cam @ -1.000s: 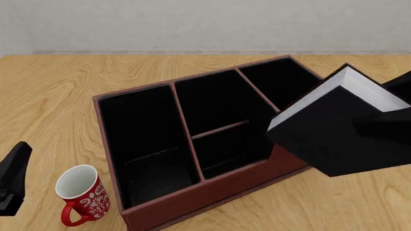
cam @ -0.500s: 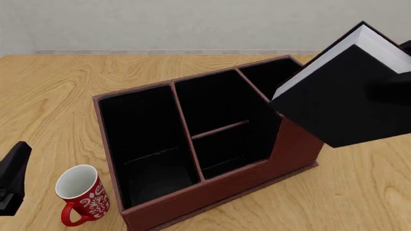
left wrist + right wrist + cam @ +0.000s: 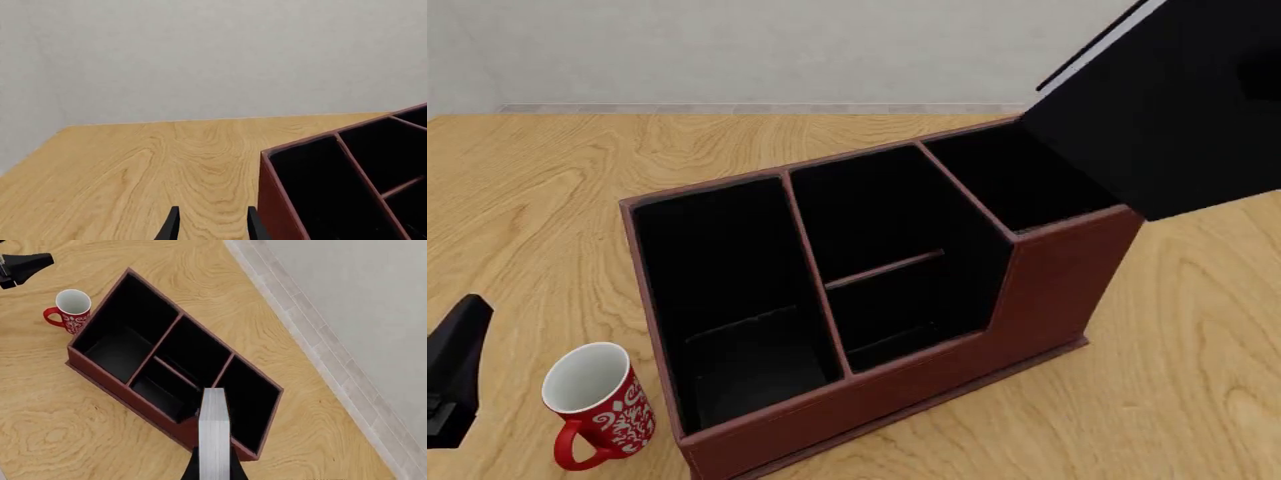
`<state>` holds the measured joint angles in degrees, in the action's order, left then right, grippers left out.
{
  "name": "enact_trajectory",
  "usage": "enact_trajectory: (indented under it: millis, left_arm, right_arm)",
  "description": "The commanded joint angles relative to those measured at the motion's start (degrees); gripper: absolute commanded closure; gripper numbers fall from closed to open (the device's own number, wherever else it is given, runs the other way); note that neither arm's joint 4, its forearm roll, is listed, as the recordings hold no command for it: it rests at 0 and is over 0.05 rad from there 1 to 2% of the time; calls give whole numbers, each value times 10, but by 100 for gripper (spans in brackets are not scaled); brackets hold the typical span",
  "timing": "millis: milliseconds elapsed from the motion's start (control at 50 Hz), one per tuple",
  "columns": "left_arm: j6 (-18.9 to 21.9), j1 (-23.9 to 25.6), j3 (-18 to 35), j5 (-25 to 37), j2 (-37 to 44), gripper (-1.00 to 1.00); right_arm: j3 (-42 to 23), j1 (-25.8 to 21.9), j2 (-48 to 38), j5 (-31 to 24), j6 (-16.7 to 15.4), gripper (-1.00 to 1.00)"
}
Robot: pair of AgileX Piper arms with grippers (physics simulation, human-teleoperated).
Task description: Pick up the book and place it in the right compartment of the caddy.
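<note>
The black book hangs in the air at the upper right of the front view, above and just right of the caddy's right compartment. In the right wrist view its white page edges face the camera, with my right gripper shut on its two covers, over the compartment. The reddish-brown caddy stands mid-table, all three sections bare. My left gripper is open and holds nothing, low over the table left of the caddy; its dark body shows at the front view's left edge.
A red mug with white patterns stands upright by the caddy's front left corner, close to my left gripper; it also shows in the right wrist view. A grey wall runs behind the table's far edge.
My right gripper has lifted the book up and away from the caddy's front right corner, uncovering the tall right wall. The left arm, mug and caddy have not moved.
</note>
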<state>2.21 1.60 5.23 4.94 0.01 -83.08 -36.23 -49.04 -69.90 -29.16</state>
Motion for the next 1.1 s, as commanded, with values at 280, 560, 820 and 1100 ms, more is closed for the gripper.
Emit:
enact_trajectory:
  millis: [280,560,820,1100]
  left_arm:
    - [-1,-4,3,4,0,-100]
    - [2,-2,8,11,0,-100]
    - [4,0,11,16,0,-100]
    - [5,1,3,12,0,-100]
  right_arm:
    - [-143,64,-64,0,4,100]
    - [-212,83,-124,0,66,100]
    - [-194,102,-157,0,113,100]
    - [-212,107,-195,0,123,100]
